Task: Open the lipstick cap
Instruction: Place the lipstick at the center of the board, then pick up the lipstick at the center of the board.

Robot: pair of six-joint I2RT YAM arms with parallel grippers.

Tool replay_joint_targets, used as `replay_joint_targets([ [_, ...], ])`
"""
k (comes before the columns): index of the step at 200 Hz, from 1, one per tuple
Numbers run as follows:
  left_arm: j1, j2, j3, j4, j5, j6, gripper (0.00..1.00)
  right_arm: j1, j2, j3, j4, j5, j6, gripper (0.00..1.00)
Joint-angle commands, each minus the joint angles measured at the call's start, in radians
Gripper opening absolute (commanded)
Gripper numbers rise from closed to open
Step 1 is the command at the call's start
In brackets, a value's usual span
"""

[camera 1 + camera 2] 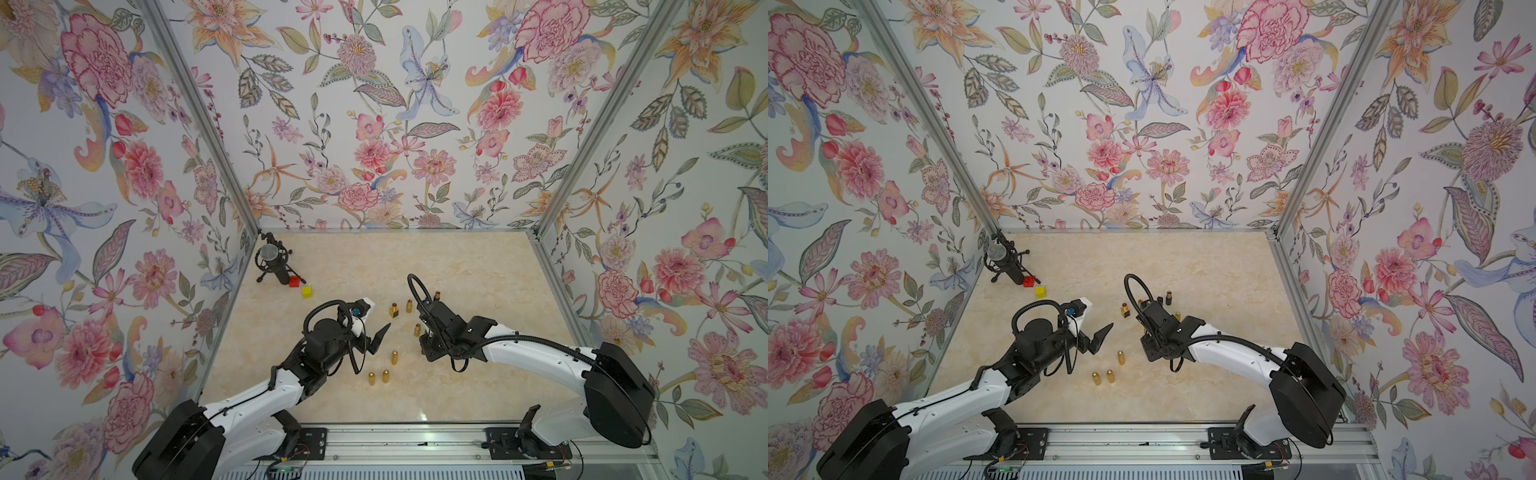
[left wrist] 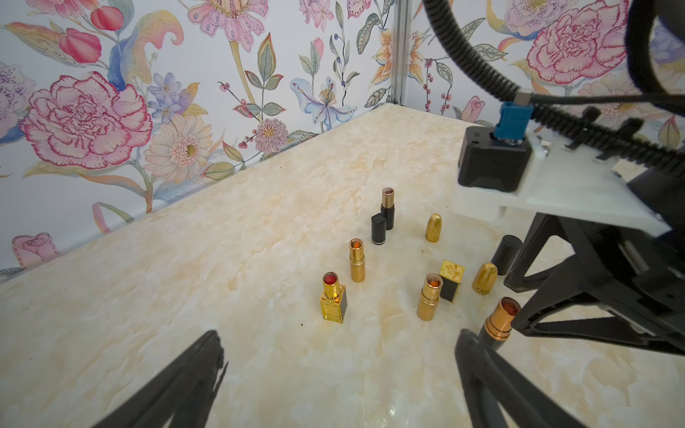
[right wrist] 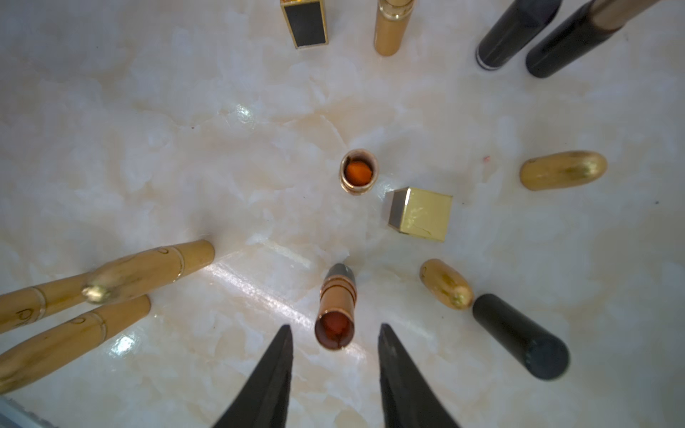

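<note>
A copper lipstick [image 3: 335, 307] with a dark base stands upright and uncapped, its red stick showing; in the left wrist view this lipstick [image 2: 500, 320] is beside the right arm's fingers. Its black cap [image 3: 519, 337] stands apart on the marble. My right gripper [image 3: 335, 327] points down over the lipstick, open, with both fingertips clear of the tube. My left gripper [image 2: 341, 348] hovers wide open and holds nothing, off to the left of the group; one of its fingers [image 1: 380, 334] shows in both top views. Three capped gold lipsticks [image 1: 394, 356] stand nearer the front.
Several other uncapped lipsticks and loose caps crowd the spot: a square gold lipstick [image 2: 333, 302], a square gold cap [image 3: 420, 213], bullet-shaped gold caps [image 3: 563, 169]. A microphone [image 1: 272, 259], a red block [image 1: 294, 281] and a yellow block [image 1: 307, 291] sit at the back left. Floral walls enclose the table.
</note>
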Motion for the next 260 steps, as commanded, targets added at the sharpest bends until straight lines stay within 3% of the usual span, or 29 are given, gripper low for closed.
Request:
replay_joint_targets([
  [1,0.009,-0.048,-0.001,-0.007,-0.029,-0.032,0.99,0.007,-0.069,0.06,-0.079,0.015,-0.002,0.42],
  [36,0.01,-0.108,-0.002,-0.074,-0.083,-0.05,0.99,0.051,-0.091,0.16,-0.091,-0.034,-0.073,0.44],
  [80,0.02,-0.172,-0.008,-0.144,-0.152,-0.064,0.99,0.12,0.046,0.232,-0.09,-0.09,-0.133,0.44],
  [191,0.029,-0.214,-0.004,-0.211,-0.156,-0.052,0.99,0.132,0.227,0.213,0.026,-0.162,-0.128,0.42],
  [260,0.029,-0.224,-0.011,-0.212,-0.143,-0.05,0.99,0.135,0.271,0.201,0.038,-0.189,-0.131,0.36],
])
